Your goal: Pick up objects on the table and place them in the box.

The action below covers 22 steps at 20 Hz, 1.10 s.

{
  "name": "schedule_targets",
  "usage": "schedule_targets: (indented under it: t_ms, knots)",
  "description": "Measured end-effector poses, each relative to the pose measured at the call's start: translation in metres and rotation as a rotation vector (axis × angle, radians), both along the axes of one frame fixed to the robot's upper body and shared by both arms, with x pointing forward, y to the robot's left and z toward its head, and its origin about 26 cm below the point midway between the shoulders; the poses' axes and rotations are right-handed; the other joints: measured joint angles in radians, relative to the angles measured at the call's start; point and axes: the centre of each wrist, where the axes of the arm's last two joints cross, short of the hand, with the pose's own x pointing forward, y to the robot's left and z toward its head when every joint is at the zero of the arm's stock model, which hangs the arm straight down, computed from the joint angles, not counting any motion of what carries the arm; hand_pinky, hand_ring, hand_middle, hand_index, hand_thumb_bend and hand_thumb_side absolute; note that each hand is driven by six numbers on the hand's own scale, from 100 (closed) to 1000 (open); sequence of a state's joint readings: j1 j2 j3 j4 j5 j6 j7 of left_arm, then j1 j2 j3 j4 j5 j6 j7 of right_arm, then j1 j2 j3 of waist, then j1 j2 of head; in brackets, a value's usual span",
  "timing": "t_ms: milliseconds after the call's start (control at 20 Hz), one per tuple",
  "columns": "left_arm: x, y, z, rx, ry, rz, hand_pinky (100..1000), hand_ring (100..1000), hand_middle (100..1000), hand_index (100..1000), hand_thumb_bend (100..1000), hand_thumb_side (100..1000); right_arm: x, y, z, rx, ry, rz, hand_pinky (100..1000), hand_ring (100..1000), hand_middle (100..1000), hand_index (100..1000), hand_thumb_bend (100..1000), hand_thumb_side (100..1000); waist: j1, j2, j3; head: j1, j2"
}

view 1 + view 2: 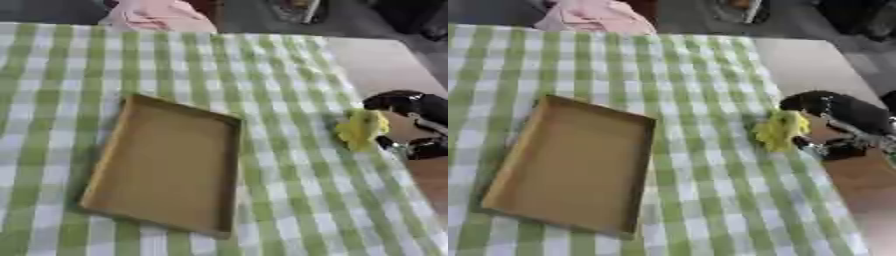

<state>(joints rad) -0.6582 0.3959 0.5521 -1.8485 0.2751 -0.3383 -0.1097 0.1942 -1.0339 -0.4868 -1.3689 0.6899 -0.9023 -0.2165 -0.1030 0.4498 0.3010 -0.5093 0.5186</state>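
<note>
Yellow object (780, 131) is pinched between curled fingers of the right hand (837, 125) at the cloth's right edge, presumably for lifting; the box (166, 165) lies well apart, nothing seen inside.

The table (385, 60) wore a soft-looking woven cloth (289, 200) in green and white checks, matt throughout, while the bare strip at the right of the frame showed a smooth, pale hard top. The shallow box (229, 165) left of centre looked like matt brown cardboard, its floor plain and unglossed. At the right edge the right hand (842, 120) was glossy black with silvery metal-looking parts, and the yellow object (779, 131) beside it looked matt and crinkled.
</note>
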Motion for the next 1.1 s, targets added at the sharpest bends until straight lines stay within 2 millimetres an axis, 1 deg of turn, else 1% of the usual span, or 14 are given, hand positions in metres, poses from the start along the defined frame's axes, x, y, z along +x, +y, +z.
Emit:
schedule_targets:
  t_ms: [350, 600, 900, 1100]
  knots:
    - [0.0008, 0.0008, -0.0008, -0.002, 0.0, -0.004, 676, 777, 794, 512, 100, 630, -0.0003, 0.0, -0.0006, 0.0, -0.005, -0.001, 862, 881, 862, 943, 166, 171, 0.0, 0.001, 0.0, -0.002, 0.0]
    - [0.0007, 0.0013, -0.0005, 0.0, 0.0, -0.003, 677, 777, 795, 511, 100, 633, -0.002, -0.0004, -0.0038, 0.002, -0.001, -0.006, 865, 887, 867, 947, 185, 166, -0.001, 0.002, 0.0, -0.003, 0.0]
    - [0.0006, 0.0035, -0.0001, 0.003, 0.0, 0.002, 677, 778, 796, 508, 100, 640, -0.0024, -0.0007, -0.0035, -0.008, -0.005, -0.011, 869, 895, 872, 951, 209, 157, -0.004, 0.01, 0.008, -0.003, -0.001]
    - [0.0011, 0.0053, -0.0009, 0.002, 0.0, 0.005, 677, 778, 797, 506, 100, 647, -0.0032, -0.0002, -0.0076, -0.016, 0.001, -0.024, 868, 895, 872, 953, 214, 161, -0.011, 0.018, 0.014, -0.003, -0.004]
